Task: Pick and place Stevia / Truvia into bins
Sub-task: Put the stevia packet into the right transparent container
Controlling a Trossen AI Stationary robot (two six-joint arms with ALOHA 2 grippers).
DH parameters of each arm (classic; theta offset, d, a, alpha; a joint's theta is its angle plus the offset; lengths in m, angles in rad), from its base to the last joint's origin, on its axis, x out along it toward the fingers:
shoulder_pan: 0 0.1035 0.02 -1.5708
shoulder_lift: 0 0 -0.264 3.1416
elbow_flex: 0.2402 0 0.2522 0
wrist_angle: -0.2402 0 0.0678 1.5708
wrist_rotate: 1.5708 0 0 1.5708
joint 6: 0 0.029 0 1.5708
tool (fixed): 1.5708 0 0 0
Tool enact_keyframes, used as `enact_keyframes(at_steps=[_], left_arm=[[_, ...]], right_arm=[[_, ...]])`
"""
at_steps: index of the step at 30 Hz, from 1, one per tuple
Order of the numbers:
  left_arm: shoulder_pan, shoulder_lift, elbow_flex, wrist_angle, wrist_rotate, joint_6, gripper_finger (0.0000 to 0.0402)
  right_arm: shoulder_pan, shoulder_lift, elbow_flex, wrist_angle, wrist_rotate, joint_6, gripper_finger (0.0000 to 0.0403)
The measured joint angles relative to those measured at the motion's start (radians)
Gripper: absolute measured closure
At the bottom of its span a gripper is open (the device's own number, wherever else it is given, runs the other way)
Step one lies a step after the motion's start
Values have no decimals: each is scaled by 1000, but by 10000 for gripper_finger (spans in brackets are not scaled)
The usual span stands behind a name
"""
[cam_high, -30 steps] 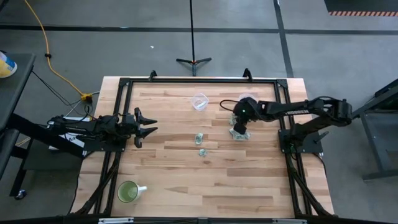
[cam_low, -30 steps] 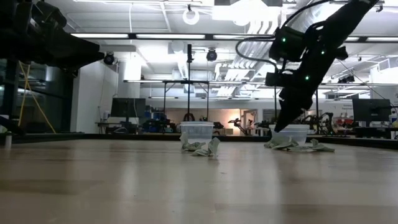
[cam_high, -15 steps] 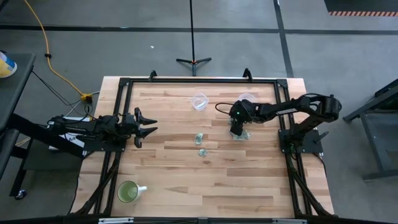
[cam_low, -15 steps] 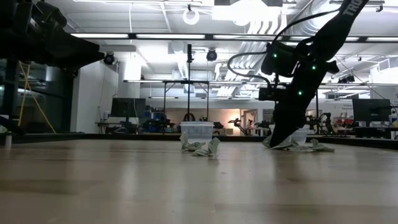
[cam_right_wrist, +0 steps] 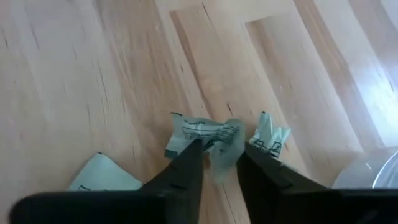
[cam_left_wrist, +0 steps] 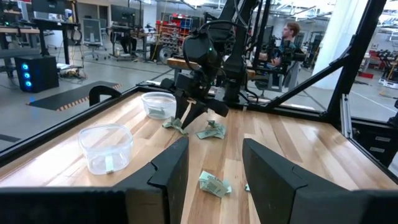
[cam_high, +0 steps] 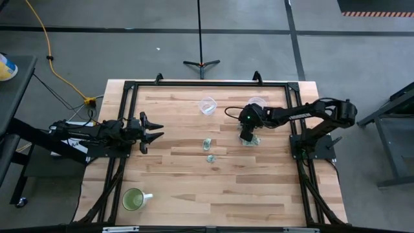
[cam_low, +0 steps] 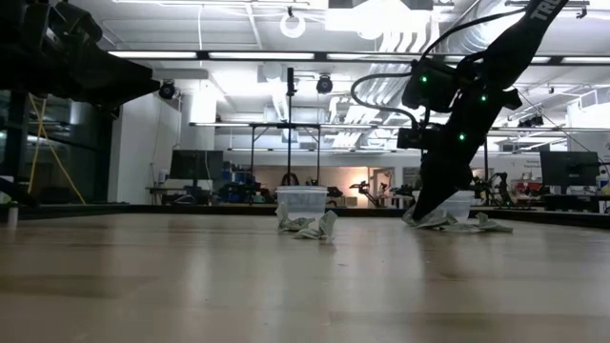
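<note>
Two clear cups stand at the far middle of the table [cam_high: 207, 105] [cam_high: 257, 103]. Several pale green sachets lie flat on the wood: two near the middle [cam_high: 207, 143] [cam_high: 211, 158] and a cluster [cam_high: 252, 140] near the right cup. My right gripper [cam_high: 246, 137] [cam_right_wrist: 219, 152] points down at this cluster, its fingertips just above the table [cam_low: 420, 217], closing on one crumpled sachet [cam_right_wrist: 211, 137]. Another sachet [cam_right_wrist: 271, 138] lies just beside it, and a third [cam_right_wrist: 102, 175] farther off. My left gripper [cam_high: 154, 134] waits open and empty at the table's left side. My right gripper is closing its two fingertips around the crumpled sachet, at the sachet's near edge [cam_right_wrist: 217, 148]. The fingers come slanting down from the table's right. The sachet lies on the wood, bunched up between the fingers.
A green-filled mug [cam_high: 134, 199] stands near the front left corner. A black frame [cam_high: 194, 84] runs along the table's far and side edges. The right cup [cam_right_wrist: 373, 177] is close beside my right gripper. In the left wrist view a person [cam_left_wrist: 289, 37] sits beyond the table.
My right gripper has come down from just above the sachet cluster until its fingertips are just above the table, shifting slightly toward the table's left. In the last half second it has hardly moved.
</note>
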State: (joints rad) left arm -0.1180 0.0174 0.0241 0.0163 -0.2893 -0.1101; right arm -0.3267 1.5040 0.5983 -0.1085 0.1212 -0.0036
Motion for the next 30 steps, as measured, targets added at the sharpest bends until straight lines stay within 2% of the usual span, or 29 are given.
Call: enact_keyframes(at_steps=[6,15,18,24,27,30], left_arm=[[0,0,0,0,0,0,215],[0,0,0,0,0,0,215],[0,0,0,0,0,0,215],[0,0,0,0,9,0,215],[0,0,0,0,12,0,215],[0,0,0,0,12,0,215]], right_arm=[[0,-1,0,1,-53,-2,396],[10,-20,46,-3,-41,21,399],[9,-69,86,-37,13,14,401],[-20,-201,176,-298,251,22,402],[-54,-243,193,-409,274,21,402],[-98,-252,173,-448,269,13,402]])
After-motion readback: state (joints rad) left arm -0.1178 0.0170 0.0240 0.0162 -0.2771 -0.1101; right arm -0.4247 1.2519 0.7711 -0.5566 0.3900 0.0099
